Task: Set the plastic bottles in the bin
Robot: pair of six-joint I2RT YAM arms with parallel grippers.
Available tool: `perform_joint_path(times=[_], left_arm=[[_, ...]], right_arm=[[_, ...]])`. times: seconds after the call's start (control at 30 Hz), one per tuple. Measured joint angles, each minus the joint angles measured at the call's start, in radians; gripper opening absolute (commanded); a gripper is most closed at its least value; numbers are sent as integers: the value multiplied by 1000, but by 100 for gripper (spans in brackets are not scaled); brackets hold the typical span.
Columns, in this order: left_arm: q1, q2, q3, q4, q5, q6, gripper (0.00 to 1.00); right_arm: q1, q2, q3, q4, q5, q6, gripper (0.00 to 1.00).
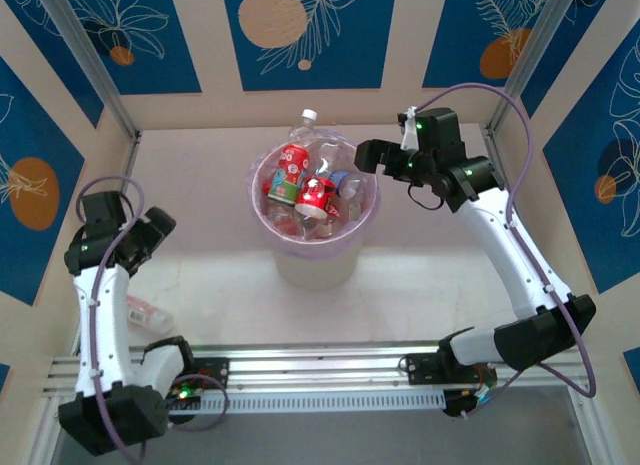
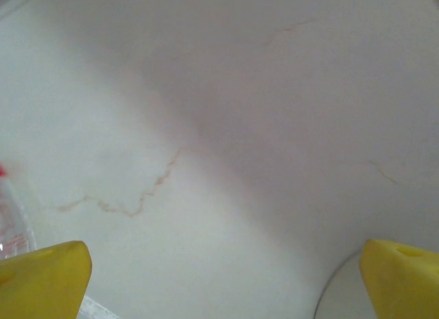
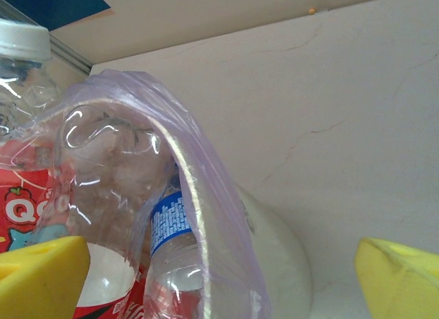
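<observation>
The plastic bottles (image 1: pixel 312 190) are sitting heaped inside the bin (image 1: pixel 318 267), which is standing in the middle of the top view on the pale table (image 1: pixel 420 275). One white-capped bottle (image 1: pixel 308 123) is poking up above the far rim, and the purple liner (image 3: pixel 206 195) is draping over the edge. The right gripper (image 1: pixel 368 155) is hanging just beside the bin's right rim, a little up and right of centre. In its wrist view, its yellow fingers (image 3: pixel 41 274) are standing wide apart with nothing clasped between them, facing the liner and a blue-labelled bottle (image 3: pixel 170 226) inside. The left gripper (image 1: pixel 155 225) is hovering at the left of the frame, well apart from the bin, its fingers (image 2: pixel 44 278) likewise spread and gripping nothing. A lone bottle (image 1: pixel 150 311) is lying on the table at lower left, beside the left arm.
</observation>
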Motion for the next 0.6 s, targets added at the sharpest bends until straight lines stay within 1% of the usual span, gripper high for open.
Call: perform_joint_path(times=[0.07, 0.3, 0.5, 0.6], left_arm=[[65, -6, -72, 22, 7, -33, 100], [165, -59, -237, 76, -33, -97, 100], [281, -27, -376, 144, -41, -128, 100], [308, -1, -399, 168, -55, -129, 100]], right_arm=[[-26, -1, 0, 0, -24, -6, 99], [-120, -1, -3, 7, -110, -18, 99], [-152, -6, -23, 22, -167, -26, 99], [-167, -6, -34, 22, -189, -34, 100]])
